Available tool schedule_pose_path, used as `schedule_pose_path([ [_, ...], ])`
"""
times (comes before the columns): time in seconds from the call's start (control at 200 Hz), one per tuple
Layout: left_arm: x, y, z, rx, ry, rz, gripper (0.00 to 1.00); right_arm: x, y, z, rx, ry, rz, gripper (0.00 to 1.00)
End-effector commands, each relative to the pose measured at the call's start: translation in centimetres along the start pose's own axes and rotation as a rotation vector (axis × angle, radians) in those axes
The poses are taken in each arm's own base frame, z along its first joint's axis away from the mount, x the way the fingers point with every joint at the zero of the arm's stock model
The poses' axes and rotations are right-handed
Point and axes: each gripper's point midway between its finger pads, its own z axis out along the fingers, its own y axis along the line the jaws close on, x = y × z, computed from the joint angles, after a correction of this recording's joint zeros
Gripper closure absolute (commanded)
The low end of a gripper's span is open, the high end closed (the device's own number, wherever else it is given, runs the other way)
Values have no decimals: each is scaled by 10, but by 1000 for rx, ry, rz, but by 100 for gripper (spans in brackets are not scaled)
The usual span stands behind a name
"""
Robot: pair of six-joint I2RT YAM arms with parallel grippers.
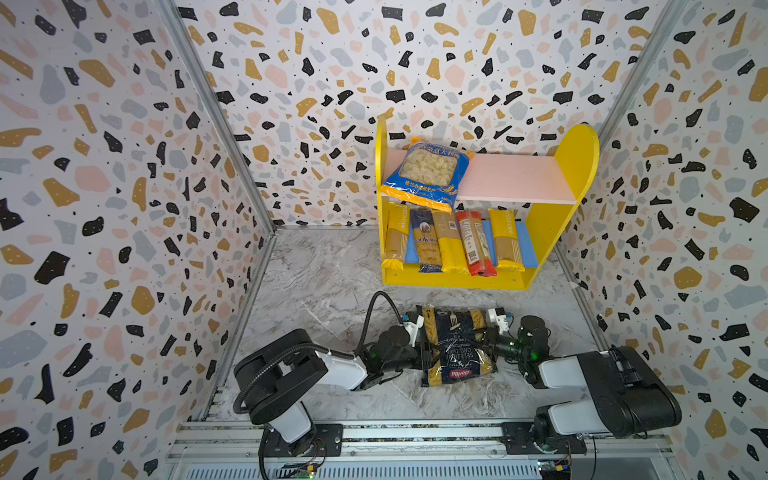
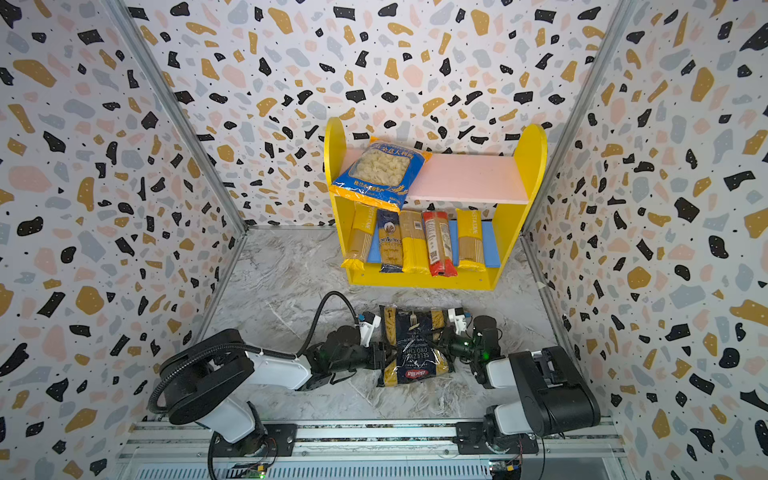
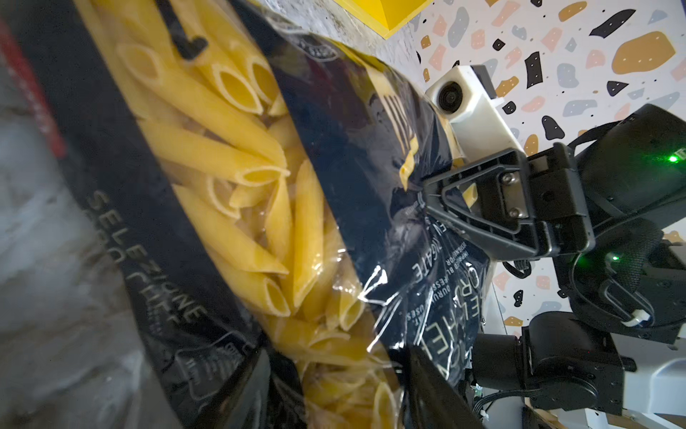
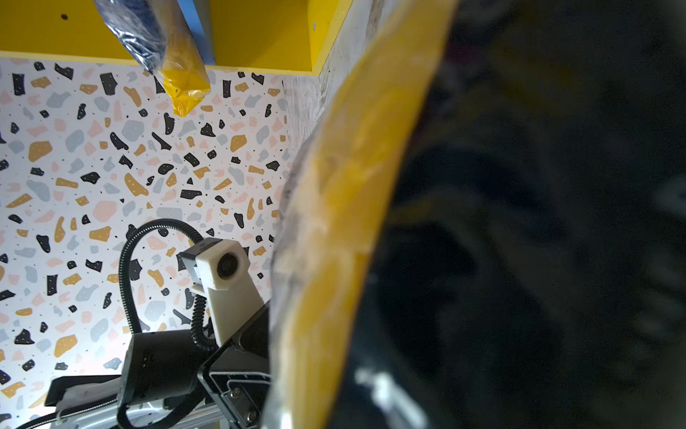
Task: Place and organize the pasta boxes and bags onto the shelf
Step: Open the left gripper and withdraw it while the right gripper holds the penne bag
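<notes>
The dark navy Barilla bag (image 1: 455,345) (image 2: 415,345) of penne is just in front of the shelf (image 1: 577,141) (image 2: 534,145). I cannot tell whether it still touches the tabletop. My left gripper (image 1: 424,353) (image 3: 334,401) is shut on its left edge, and the bag (image 3: 241,185) bunches between the fingers. My right gripper (image 1: 487,343) (image 3: 423,193) is shut on its right edge, and the bag (image 4: 352,185) fills that wrist view. On the pink upper board the blue-orange orecchiette bag (image 1: 424,174) lies at the left. Several spaghetti packs (image 1: 451,245) lean in a row on the blue lower board.
The right half of the pink board (image 1: 511,176) is bare. Terrazzo walls close in on both sides and behind the shelf. Marble tabletop (image 1: 324,270) lies bare to the left of the shelf. The arms' metal rail (image 1: 374,432) runs along the front edge.
</notes>
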Motion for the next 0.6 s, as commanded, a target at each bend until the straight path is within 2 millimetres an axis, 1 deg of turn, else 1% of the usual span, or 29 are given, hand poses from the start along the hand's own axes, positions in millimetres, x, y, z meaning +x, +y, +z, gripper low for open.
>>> schedule_pose_path([
  [0.0,32,-15,-1,67,113,12,43,-7,61,7,-169,37,-216,85],
  [0.07,31,-13,-5,51,104,22,42,-5,64,7,-178,45,-225,88],
  [0.19,29,-9,-12,17,93,37,42,0,77,4,-229,64,-264,93],
  [0.36,21,-7,-25,-36,57,47,37,4,92,0,-281,83,-297,98],
  [0.395,18,-7,-29,-50,46,79,37,4,94,-1,-286,85,-300,99],
  [0.541,6,-1,-49,-109,-6,93,33,8,99,-3,-306,100,-286,100],
  [0.556,4,-1,-51,-113,-13,94,33,8,102,-5,-321,97,-302,100],
  [0.596,1,3,-58,-134,-28,92,32,9,104,-6,-331,97,-299,100],
])
